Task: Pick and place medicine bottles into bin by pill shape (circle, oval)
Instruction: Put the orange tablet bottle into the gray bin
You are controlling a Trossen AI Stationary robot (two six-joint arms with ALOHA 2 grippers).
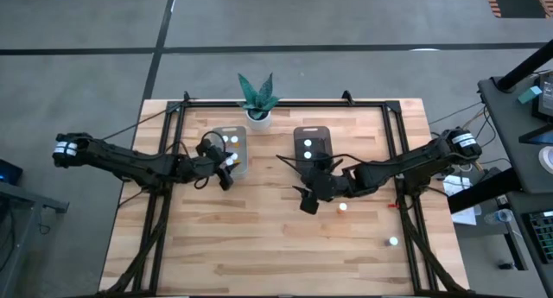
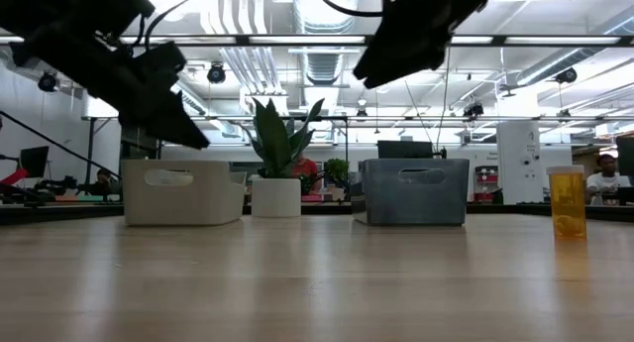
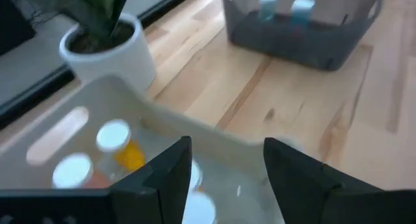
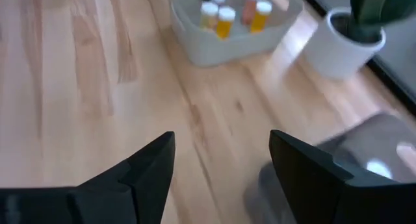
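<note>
My left gripper (image 1: 226, 162) is open and empty above the near right part of the pale clear bin (image 1: 232, 148), which holds several white-capped amber bottles (image 3: 118, 141). My right gripper (image 1: 305, 197) is open and empty above bare table, just near of the dark grey bin (image 1: 313, 146). That bin holds two bottles (image 3: 285, 6). Two more bottles stand on the table at the right, one (image 1: 343, 206) close to my right gripper and one (image 1: 393, 242) nearer the front edge. The low view shows one amber bottle (image 2: 568, 200) standing upright.
A green plant in a white pot (image 1: 258, 115) stands at the far edge between the two bins. The bins sit side by side in the low view, clear (image 2: 183, 191) and dark (image 2: 416, 191). Bare wood lies in front of both bins.
</note>
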